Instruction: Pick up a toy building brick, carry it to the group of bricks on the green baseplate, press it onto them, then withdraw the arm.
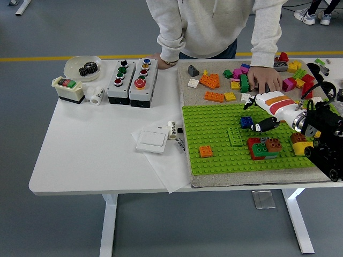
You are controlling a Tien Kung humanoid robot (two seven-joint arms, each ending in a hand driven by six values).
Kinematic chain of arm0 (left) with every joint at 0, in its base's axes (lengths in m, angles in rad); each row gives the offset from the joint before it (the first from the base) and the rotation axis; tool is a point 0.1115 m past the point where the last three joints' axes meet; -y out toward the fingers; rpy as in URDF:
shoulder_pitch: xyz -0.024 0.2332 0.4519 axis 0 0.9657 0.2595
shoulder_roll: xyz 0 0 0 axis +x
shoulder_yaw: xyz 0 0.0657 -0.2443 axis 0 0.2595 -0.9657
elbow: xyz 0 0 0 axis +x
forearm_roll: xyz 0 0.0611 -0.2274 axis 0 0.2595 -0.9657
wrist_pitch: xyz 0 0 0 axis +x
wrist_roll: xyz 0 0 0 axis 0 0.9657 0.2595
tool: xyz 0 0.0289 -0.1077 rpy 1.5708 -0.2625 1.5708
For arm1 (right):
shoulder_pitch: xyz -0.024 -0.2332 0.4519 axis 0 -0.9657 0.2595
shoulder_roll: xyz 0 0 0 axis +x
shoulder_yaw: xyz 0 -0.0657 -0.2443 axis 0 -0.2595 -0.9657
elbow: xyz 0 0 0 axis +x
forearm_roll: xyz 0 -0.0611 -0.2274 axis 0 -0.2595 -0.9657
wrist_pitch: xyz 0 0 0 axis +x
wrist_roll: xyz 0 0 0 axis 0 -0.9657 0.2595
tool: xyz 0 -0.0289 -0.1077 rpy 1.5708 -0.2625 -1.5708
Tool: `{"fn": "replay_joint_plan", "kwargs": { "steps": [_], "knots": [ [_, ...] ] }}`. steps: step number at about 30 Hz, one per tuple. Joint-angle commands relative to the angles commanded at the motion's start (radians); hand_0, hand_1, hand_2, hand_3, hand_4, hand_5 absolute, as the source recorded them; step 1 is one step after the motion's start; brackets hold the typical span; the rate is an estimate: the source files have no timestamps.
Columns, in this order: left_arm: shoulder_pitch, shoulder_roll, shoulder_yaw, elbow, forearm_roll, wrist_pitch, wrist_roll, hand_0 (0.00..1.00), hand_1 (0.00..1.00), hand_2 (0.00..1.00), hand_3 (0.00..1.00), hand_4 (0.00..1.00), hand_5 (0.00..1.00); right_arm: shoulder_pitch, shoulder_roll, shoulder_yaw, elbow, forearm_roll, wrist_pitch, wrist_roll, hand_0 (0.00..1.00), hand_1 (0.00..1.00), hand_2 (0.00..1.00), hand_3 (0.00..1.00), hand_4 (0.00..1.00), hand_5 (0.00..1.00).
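1. Hovering over green baseplate [214, 140], right hand [261, 113] has fingers loose, grasping nothing.
2. Blue brick [246, 121] sits just left of its black thumb; brick group [263, 147] lies nearer.

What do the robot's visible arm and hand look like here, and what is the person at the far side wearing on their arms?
The robot's right hand has a white shell with an orange and a red stripe, black-and-white fingers, a silver wrist ring, and a black arm with looping black cables. The person wears a light grey sweatshirt with long, ribbed-cuff sleeves.
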Motion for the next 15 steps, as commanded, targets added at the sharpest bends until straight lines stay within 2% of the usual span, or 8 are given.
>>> {"fn": "replay_joint_plan", "kwargs": {
  "steps": [15],
  "knots": [
    [-0.009,0.002,0.001,-0.001,0.001,0.002,0.002,0.766,0.748,0.740,0.599,0.675,0.592,0.015,0.029,-0.055,-0.061,0.026,0.001,-0.003,0.618,0.648,0.688,0.643,0.859,0.261]
  ]
}}
